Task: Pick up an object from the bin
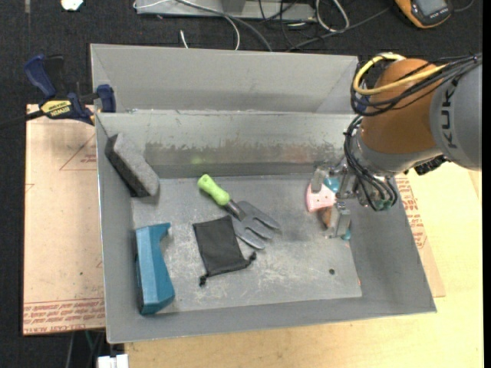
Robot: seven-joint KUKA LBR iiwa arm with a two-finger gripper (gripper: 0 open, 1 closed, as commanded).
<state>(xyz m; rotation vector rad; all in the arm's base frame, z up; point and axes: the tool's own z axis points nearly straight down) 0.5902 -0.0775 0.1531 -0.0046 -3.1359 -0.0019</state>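
Your gripper [337,222] sits low in the grey metal bin [307,276], small pink plastic piece [317,198] just beside it; you cannot tell its grip.

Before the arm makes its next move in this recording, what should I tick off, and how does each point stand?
1. Gripper is inside the bin, near its right wall: ok.
2. A thing is within reach: the pink thing lies right beside the gripper, on its left: ok.
3. The pink thing is actually gripped: cannot tell.
4. Green-handled fork and black pouch lie apart from the gripper, mid-bin: ok.
5. Blue block and dark bar lie at the far left, out of the way: ok.
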